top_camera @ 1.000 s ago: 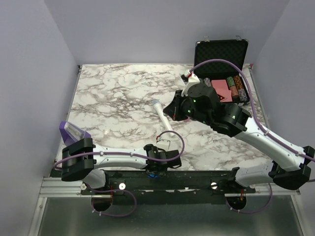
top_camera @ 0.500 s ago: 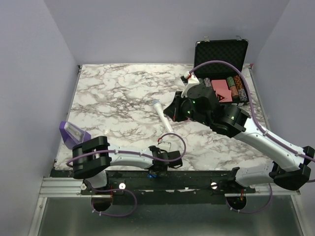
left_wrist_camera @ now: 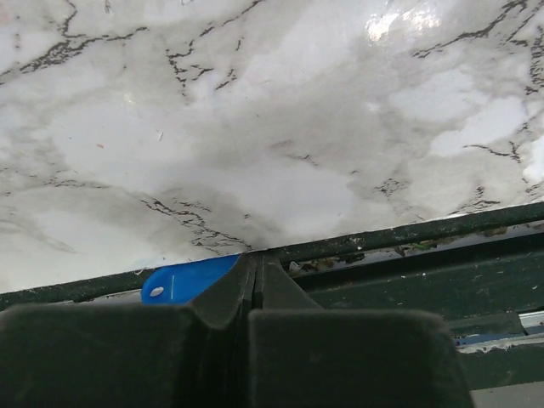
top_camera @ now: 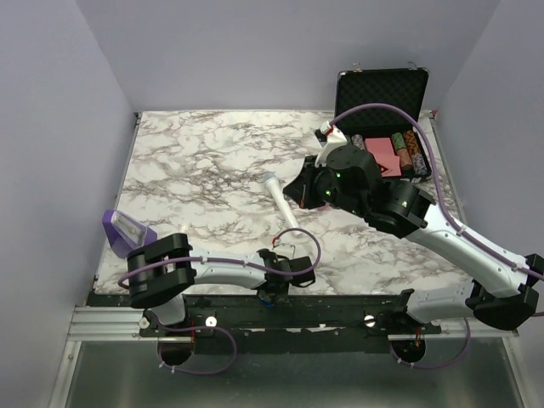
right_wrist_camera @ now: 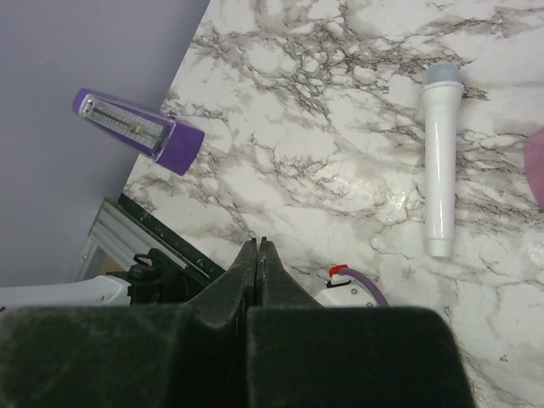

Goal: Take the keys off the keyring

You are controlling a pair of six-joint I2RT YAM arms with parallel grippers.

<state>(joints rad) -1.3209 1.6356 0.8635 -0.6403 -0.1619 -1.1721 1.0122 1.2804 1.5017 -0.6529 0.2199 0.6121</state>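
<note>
One key shows only as a bright blue plastic head lying at the table's front edge, its small hole bare. The blade is hidden behind my left gripper, which is shut with its left finger against the blue head. Nothing shows between the jaws. In the top view the left gripper sits low over the front rail. The keyring is hidden. My right gripper is shut and empty; in the top view the right gripper hovers above the middle of the table.
A white-and-grey microphone lies mid-table beside the right gripper. A purple metronome stands at the left edge. An open black case with poker chips sits at the back right. The black front rail runs just past the marble edge.
The left gripper has shut, going from partly open to closed next to the blue key head, and the left arm has shifted a little right. The right arm has barely moved.
</note>
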